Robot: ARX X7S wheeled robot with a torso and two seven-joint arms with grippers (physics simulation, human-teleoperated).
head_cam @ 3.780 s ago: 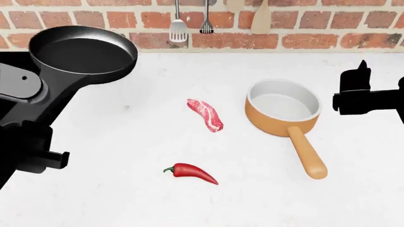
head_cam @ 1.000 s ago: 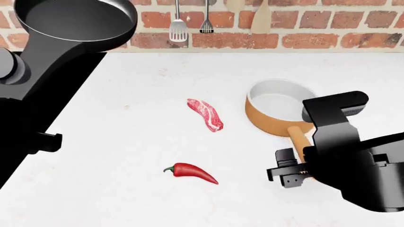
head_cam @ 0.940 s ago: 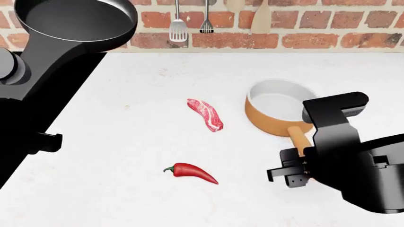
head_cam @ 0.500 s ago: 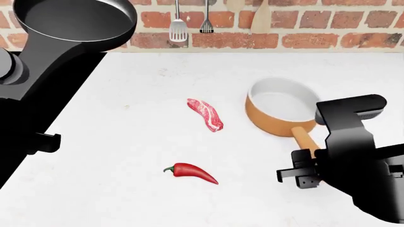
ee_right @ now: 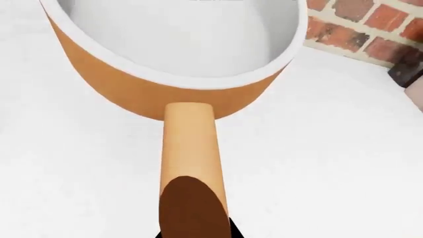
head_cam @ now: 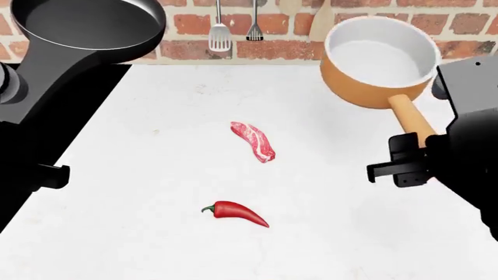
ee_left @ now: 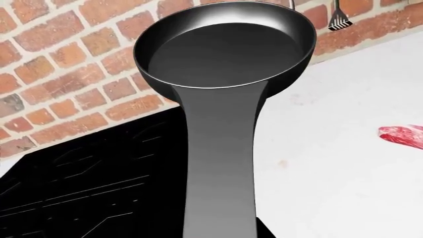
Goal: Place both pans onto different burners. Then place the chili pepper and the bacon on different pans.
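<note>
The black frying pan [head_cam: 86,23] [ee_left: 225,49] hangs in the air above the back left, over the black stovetop burners [ee_left: 86,183]. Its long handle [ee_left: 221,163] runs back into my left gripper [ee_left: 220,234], which is shut on it; the fingers themselves are hidden. The orange saucepan [head_cam: 379,58] [ee_right: 178,54] is raised at the back right, near the brick wall. My right gripper [head_cam: 420,146] [ee_right: 193,233] is shut on its straight handle [ee_right: 188,148]. The bacon [head_cam: 253,142] [ee_left: 403,135] and the chili pepper [head_cam: 235,213] lie untouched on the white counter.
A brick wall [head_cam: 389,49] runs along the back, with a slotted spatula [head_cam: 219,36], a fork-like tool [head_cam: 255,29] and a wooden spoon [head_cam: 321,26] hanging on it. The white counter [head_cam: 155,175] spreads right of the stovetop.
My right gripper has lifted the orange saucepan off the counter and carried it up toward the back right. The frying pan has shifted slightly left and up.
</note>
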